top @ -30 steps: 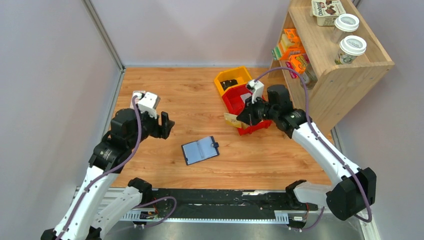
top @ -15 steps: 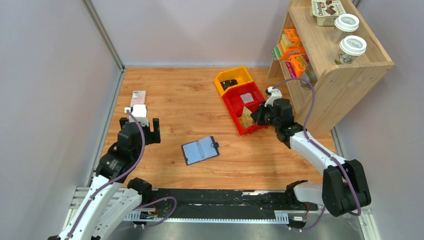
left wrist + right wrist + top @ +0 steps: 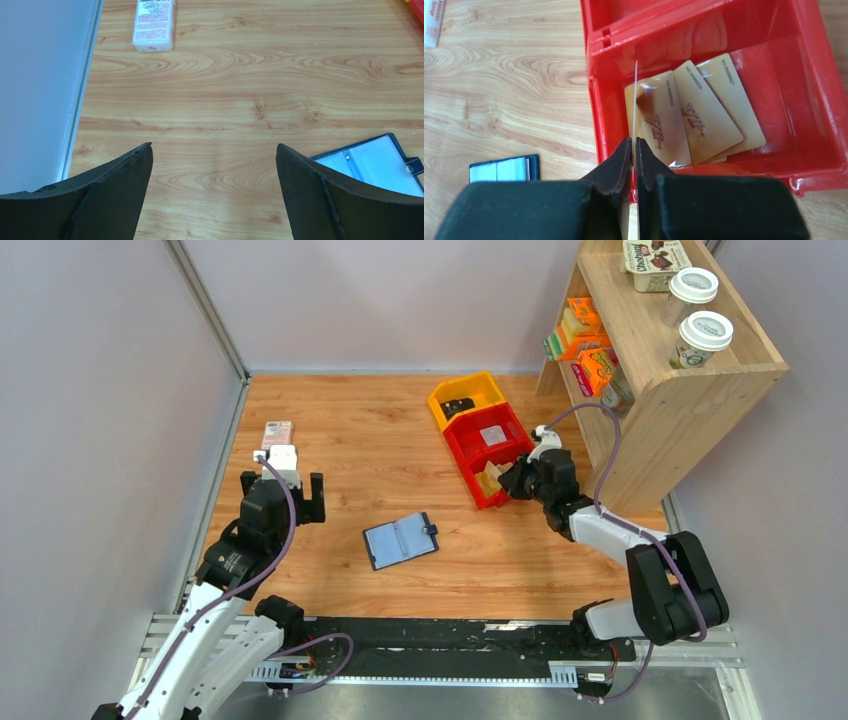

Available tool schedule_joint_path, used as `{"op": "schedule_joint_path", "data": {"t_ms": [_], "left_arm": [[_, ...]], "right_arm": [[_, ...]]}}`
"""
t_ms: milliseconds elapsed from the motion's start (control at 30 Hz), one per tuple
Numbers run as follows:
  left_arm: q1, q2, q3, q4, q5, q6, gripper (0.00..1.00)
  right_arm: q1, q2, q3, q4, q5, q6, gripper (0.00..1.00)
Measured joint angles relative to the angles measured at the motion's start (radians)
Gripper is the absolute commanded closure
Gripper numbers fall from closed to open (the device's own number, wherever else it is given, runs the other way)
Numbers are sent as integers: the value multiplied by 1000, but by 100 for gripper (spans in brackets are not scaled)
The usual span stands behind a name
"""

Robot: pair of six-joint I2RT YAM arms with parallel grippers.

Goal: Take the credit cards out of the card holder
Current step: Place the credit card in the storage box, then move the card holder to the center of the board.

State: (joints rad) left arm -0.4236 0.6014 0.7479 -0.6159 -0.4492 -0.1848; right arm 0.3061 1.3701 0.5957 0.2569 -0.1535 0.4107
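The card holder (image 3: 400,540) lies open on the wooden table, navy outside with pale blue pockets; its corner also shows in the left wrist view (image 3: 375,162) and the right wrist view (image 3: 504,169). My right gripper (image 3: 634,141) is shut on one thin credit card (image 3: 635,100), seen edge-on above the near left corner of the red bin (image 3: 596,100). Three golden credit cards (image 3: 704,112) printed "VIP" lie flat inside that bin. From above, the right gripper (image 3: 505,483) hovers at the bin's front. My left gripper (image 3: 281,490) is open and empty, left of the holder, over bare wood (image 3: 214,147).
A yellow bin (image 3: 465,390) with a small black object stands behind the red bin (image 3: 490,435). A wooden shelf (image 3: 660,370) with boxes and cups is on the right. A pink-white box (image 3: 276,432) lies by the left wall.
The left arm has drawn back toward the near left and its jaws have spread wider. The right arm has folded in, carrying the card over the red bin's front.
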Motion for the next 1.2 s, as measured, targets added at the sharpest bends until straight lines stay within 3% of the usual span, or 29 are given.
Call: {"op": "schedule_joint_path", "data": {"t_ms": [167,367,400,567,767,967,1200], "left_arm": [[0,5,0,2,12,0,0],[0,20,0,8,37,0,0],[0,23,0,7,42,0,0],[0,31,0,7,55,0,0],[0,17,0,6,47,-1,0],[0,-31,0,6,6,-4,0],[0,-82,0,6,-58,-13,0]], "right_arm": [[0,7,-13,20,5,22,45],[26,-76,11,-101,62,-5,24],[40,-93,23,-137,77,-13,17],[144,-147,113,-296,188,-34,0],[381,-144,198,-386,279,-33,0],[611,42,335,-430,346,-13,0],[801,322,530,-480,353,-15,17]]}}
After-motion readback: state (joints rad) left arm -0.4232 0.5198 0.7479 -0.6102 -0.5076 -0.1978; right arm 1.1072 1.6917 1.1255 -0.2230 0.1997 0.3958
